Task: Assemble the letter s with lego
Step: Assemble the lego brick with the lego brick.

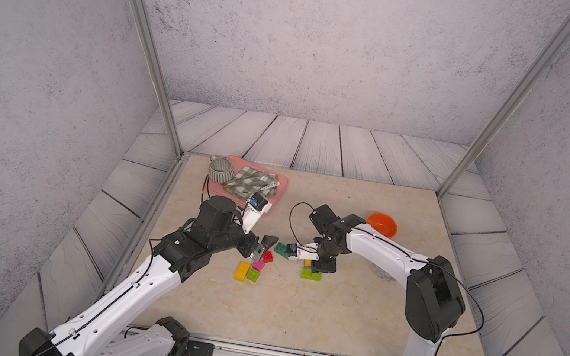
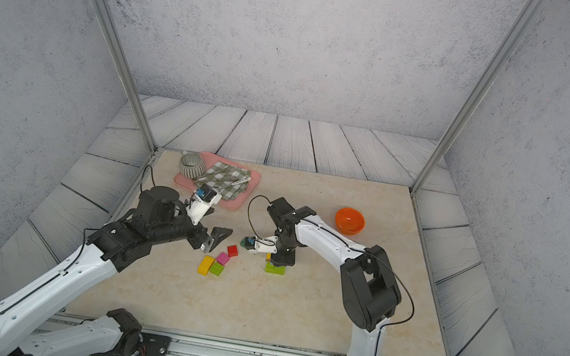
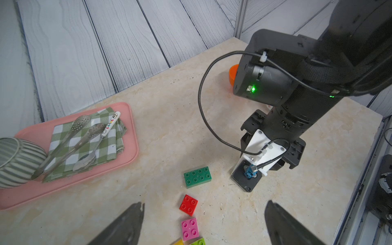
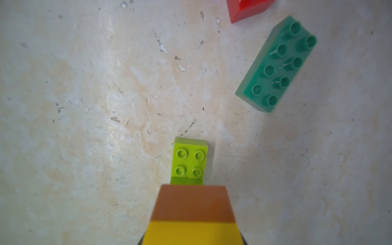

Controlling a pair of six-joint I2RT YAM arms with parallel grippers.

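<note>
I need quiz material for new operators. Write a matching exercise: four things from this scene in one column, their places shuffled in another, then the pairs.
1. dark green eight-stud plastic brick
2. folded green checked cloth
3. round orange plastic bowl
4. lime oblong plastic brick

A. on the pink plastic tray
B. under the brown-and-yellow brick stack in the right hand
C. loose, near the red square plastic brick
D. beyond the right arm

Pairs: 1-C, 2-A, 3-D, 4-B

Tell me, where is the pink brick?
In both top views, the pink brick lies left of the middle of the table, between the red brick and the small lime brick.
</note>
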